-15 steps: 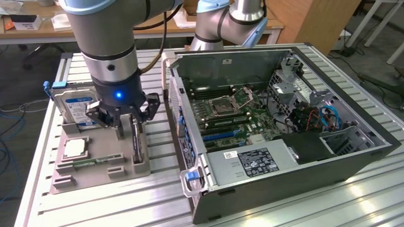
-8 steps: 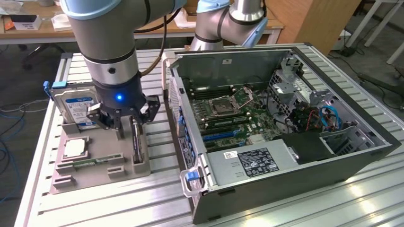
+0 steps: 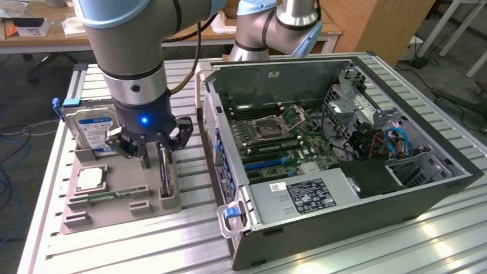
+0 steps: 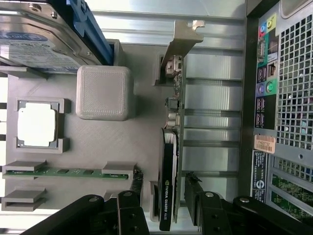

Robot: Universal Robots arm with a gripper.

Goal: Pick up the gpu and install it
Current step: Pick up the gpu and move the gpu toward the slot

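My fingers spread open, one either side of the gpu. Card stands on edge between them in the grey holder.

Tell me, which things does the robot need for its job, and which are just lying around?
For the job: gpu, standing in the grey holder between the open jaws; computer case.
Just lying about: hard drive; CPU chip; memory stick.
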